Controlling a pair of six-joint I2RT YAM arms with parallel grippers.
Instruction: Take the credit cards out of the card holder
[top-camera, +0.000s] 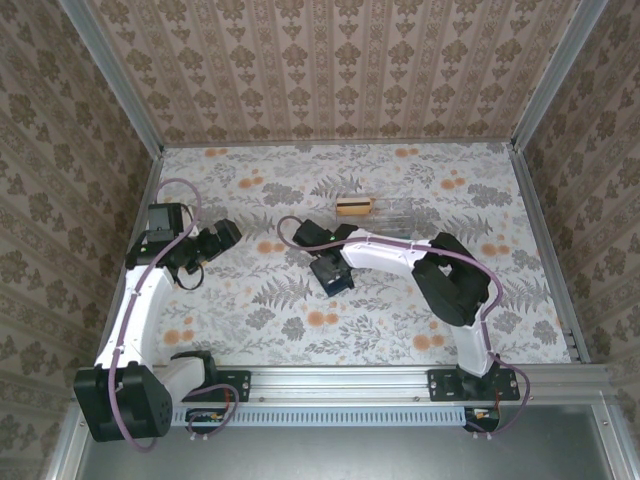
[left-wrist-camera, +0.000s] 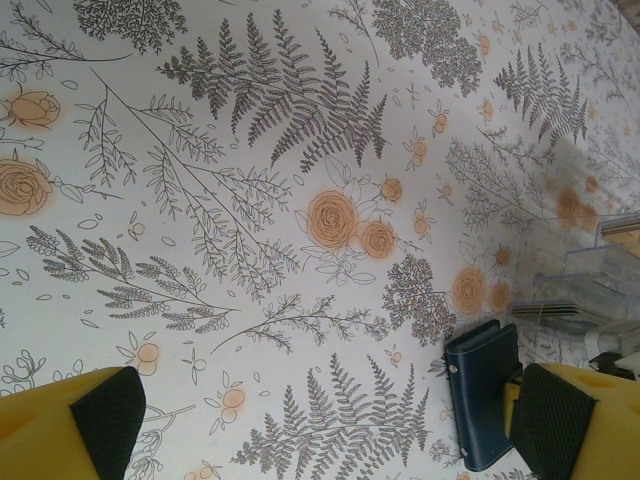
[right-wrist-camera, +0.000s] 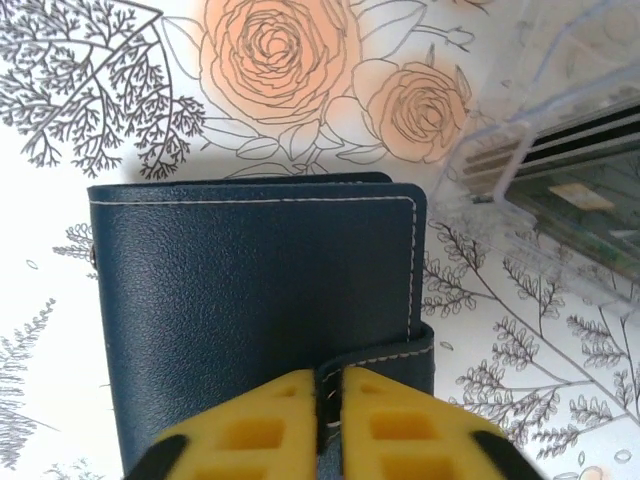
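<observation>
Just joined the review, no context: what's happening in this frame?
The right tool is pinched shut on the closure tab of the navy card holder. The holder lies closed on the floral table beside a clear plastic box. The left tool hangs open off to the side, touching nothing. Opening the holder looks like the step under way.

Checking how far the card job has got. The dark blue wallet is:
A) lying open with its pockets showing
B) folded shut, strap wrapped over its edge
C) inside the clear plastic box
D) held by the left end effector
B: the wallet is folded shut, with its strap wrapped over the edge and pinched by the right end effector.
</observation>
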